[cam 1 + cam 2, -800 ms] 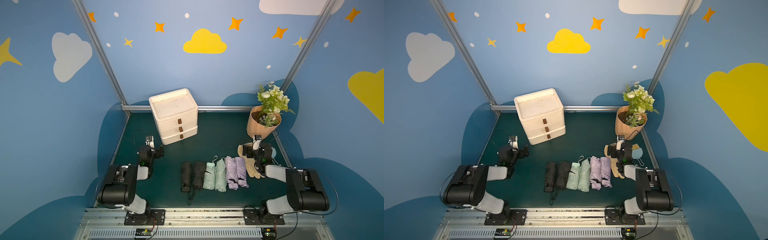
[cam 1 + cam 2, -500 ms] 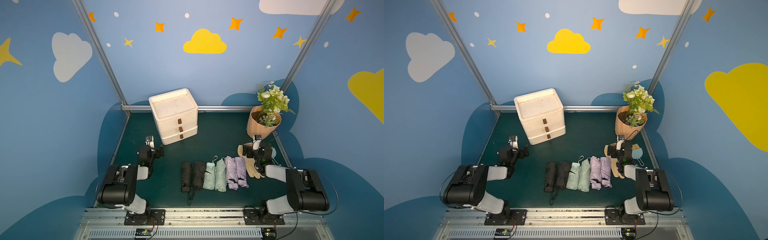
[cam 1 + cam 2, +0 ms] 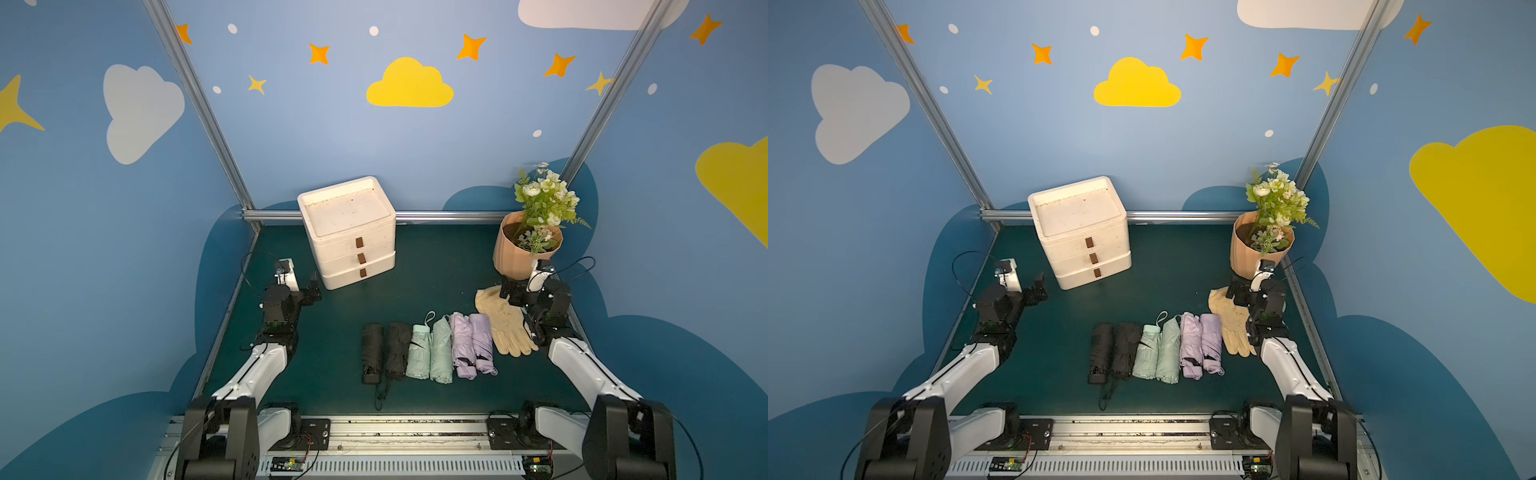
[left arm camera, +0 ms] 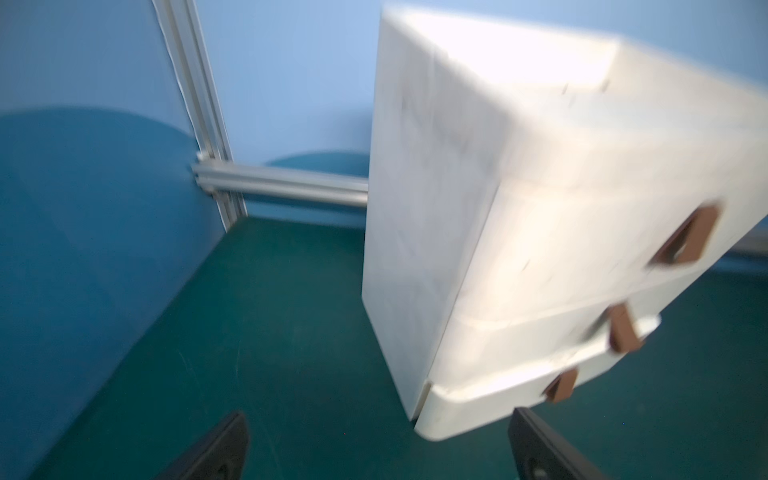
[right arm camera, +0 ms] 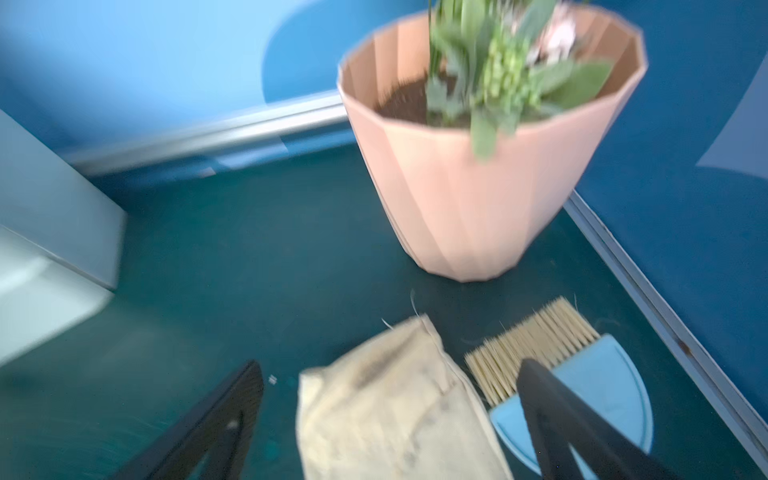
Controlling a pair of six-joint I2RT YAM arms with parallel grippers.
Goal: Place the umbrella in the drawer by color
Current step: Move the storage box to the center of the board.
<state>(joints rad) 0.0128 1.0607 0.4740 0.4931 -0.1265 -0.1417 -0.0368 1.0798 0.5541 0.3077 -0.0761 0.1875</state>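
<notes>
In both top views a row lies on the dark green tabletop (image 3: 436, 282) at lower centre: two black folded umbrellas (image 3: 384, 351), two mint-green folded umbrellas (image 3: 430, 353) and two lilac folded umbrellas (image 3: 471, 347). The white three-drawer plastic chest (image 3: 353, 232) stands up and to the left of them.

Left wrist view: the left jaws are wide open and empty, with the chest (image 4: 436, 208) at right.

Right wrist view: the right jaws are open and empty, above a cream fabric glove (image 5: 395, 407) that lies below a pink faceted flowerpot (image 5: 478, 178).

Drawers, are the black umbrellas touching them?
Apart. Both top views show a wide strip of bare green table between the drawers and the black umbrellas.
</notes>
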